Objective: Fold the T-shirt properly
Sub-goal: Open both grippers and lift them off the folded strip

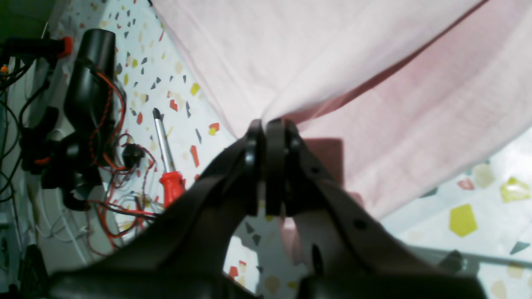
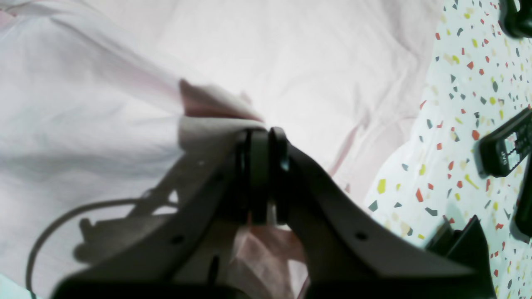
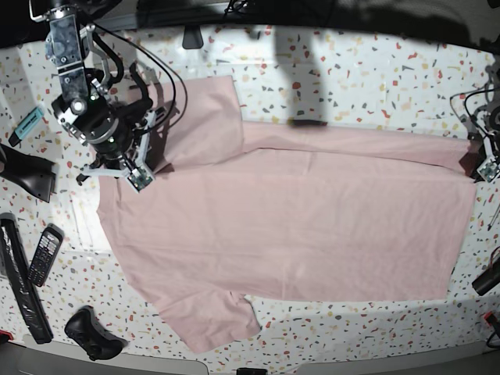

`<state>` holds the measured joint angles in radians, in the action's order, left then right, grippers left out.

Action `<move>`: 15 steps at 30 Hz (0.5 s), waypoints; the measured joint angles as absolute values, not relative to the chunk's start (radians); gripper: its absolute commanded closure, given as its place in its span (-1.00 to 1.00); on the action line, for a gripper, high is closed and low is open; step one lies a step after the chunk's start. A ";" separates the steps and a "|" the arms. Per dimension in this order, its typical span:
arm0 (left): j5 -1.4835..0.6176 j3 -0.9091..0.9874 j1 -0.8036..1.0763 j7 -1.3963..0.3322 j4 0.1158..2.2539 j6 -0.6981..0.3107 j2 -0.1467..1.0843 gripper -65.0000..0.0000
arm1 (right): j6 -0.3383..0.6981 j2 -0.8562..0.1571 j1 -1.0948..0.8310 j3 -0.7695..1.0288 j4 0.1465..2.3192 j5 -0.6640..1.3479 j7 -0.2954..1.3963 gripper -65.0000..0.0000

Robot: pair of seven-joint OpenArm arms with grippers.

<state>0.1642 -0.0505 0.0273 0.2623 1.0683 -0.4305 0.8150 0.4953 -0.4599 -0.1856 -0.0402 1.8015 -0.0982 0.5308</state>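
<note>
The pale pink T-shirt (image 3: 297, 226) lies spread across the speckled table, plain side up, sleeves toward the left of the base view. Its far long edge is turned over into a narrow band. My right gripper (image 3: 141, 180) sits at the shirt's left edge by the far sleeve. In its wrist view the jaws stand together on a raised fold of the cloth (image 2: 208, 120), right gripper (image 2: 261, 132). My left gripper (image 3: 484, 168) is at the shirt's far right corner. Up close the left gripper (image 1: 266, 123) is shut on a pinched ridge of the T-shirt (image 1: 374, 104).
A red-handled screwdriver (image 1: 166, 166) and a black motor unit with orange wires (image 1: 89, 83) lie beside the left arm. A phone-like remote (image 3: 43, 254), a black bar (image 3: 19, 293) and a black controller (image 3: 94, 332) sit near the front left. Another black object (image 2: 503, 145) lies close by.
</note>
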 measured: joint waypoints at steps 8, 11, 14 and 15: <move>0.164 -0.051 0.028 0.232 1.068 -0.431 0.818 0.32 | 0.495 -0.463 -0.186 -0.040 1.807 -0.098 0.532 0.49; 0.152 -0.051 0.027 0.208 1.069 -0.431 0.835 0.33 | 0.496 -0.466 -0.186 -0.040 1.847 -0.097 0.555 0.49; 0.131 -0.051 0.031 0.131 1.071 -0.430 0.859 0.34 | 0.495 -0.466 -0.196 -0.039 1.905 -0.099 0.581 0.49; 0.113 -0.051 0.037 0.110 1.077 -0.430 0.868 0.36 | 0.495 -0.466 -0.207 -0.039 1.926 -0.099 0.583 0.49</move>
<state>0.1135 -0.0505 0.0368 0.1097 1.0771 -0.4305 0.8680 0.4950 -0.4664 -0.2070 -0.0395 1.9263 -0.0994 0.5831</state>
